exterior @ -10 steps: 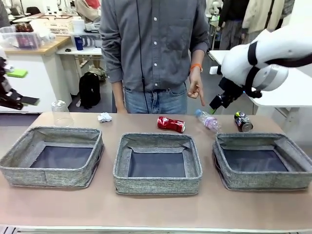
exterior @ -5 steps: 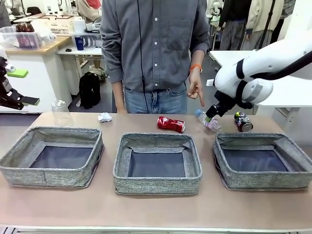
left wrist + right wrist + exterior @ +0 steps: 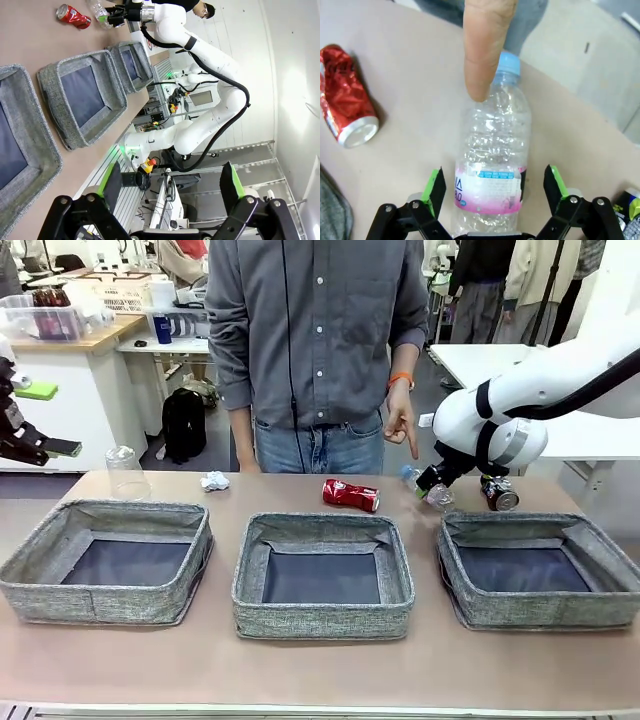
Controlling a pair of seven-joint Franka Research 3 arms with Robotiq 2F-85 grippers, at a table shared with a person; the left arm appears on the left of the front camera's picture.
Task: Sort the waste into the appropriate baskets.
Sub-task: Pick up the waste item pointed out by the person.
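A clear plastic bottle with a blue cap lies on the table between the green pads of my right gripper, which is open around its lower end. In the front view the right gripper is down at the bottle, behind the right basket. A person's finger points at the bottle's neck. The red crushed can lies behind the middle basket, and the dark can at the far right. Crumpled paper and a clear cup sit behind the left basket. My left gripper is open and holds nothing.
The person stands at the far edge, the pointing hand just left of my right arm. My left gripper hangs at the picture's left edge, above and beyond the table's left end. All three baskets hold nothing. A bare strip of table runs along the near edge.
My right arm has swung down and to the left, bringing its open gripper from above the table down around the bottle. The left arm and the person's hand have stayed put.
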